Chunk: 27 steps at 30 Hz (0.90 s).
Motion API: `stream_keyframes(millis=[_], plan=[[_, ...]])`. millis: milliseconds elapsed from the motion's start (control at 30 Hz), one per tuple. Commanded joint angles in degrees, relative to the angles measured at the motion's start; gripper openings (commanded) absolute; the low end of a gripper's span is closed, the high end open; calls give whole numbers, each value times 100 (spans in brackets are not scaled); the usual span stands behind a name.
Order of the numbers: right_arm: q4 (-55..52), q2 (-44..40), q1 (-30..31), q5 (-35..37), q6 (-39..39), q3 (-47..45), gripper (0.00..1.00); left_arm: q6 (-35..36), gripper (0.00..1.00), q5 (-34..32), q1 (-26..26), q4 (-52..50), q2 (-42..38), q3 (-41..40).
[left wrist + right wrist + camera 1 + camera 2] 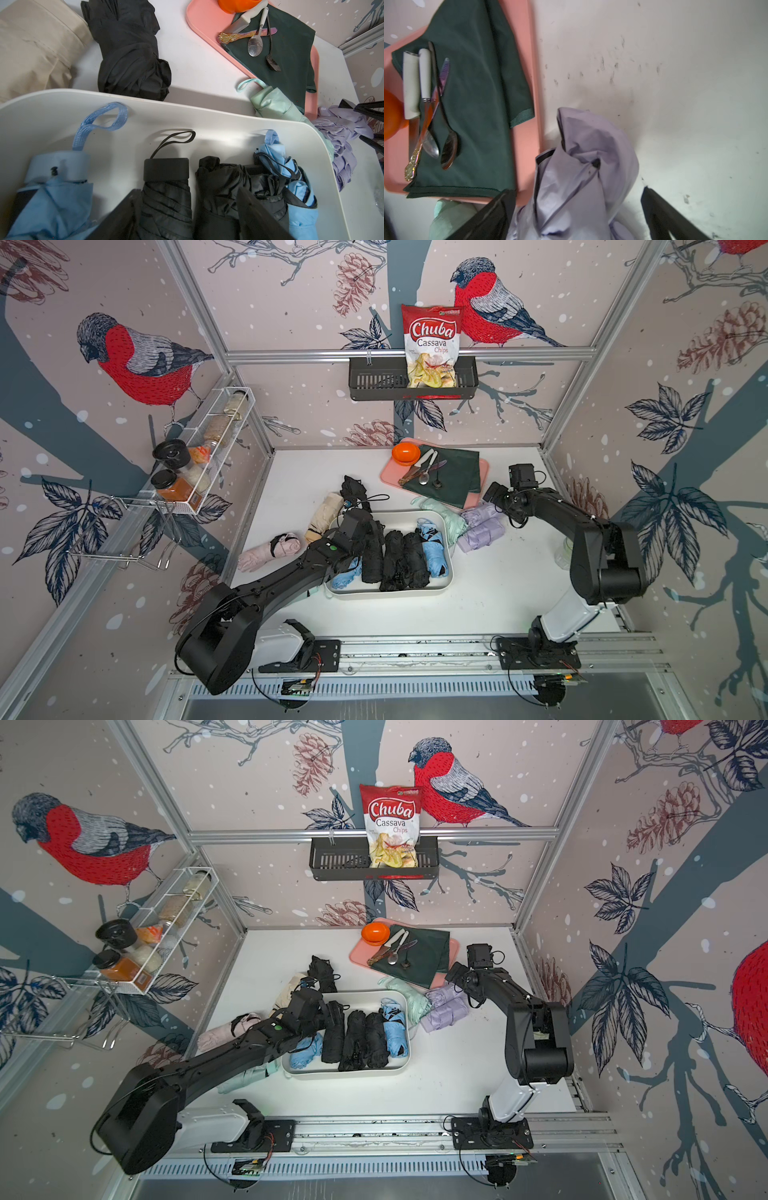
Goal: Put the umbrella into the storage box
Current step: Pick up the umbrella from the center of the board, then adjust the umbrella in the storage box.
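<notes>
Left arm [291, 576] stretches over the storage box [390, 592]; the right gripper [577, 189] hangs above the bench [675, 83].
The left gripper [187, 190] has its jaws apart astride a black umbrella [166, 176] lying in the box. The right jaws gape around a lilac umbrella [581, 155] beside the pink tray [517, 12].

Pink tray [390, 477] with green cloth [457, 472], orange bowl [406, 453], chips bag [433, 344] in black basket [374, 381]

We read "Chuba Cassava Chips" on the red-and-white snack bag [432, 344] in the black wall basket [374, 383], far side; its small green logo seems too blurred.
</notes>
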Motion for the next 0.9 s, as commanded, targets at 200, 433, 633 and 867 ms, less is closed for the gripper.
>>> stream_keyframes(millis=[200, 433, 633, 867], plan=[[204, 336, -30, -372, 47, -113, 99, 86, 76, -26, 16, 224, 94, 27], [325, 552, -31, -497, 28, -106, 94, 75, 76, 17, 20, 225, 189, 16], [550, 606, -22, -683, 55, -272, 81, 28, 77, 104, 24, 180, 304, -9], [634, 514, -44, -694, 81, -340, 59, -59, 77, 242, 25, 119, 345, -154]])
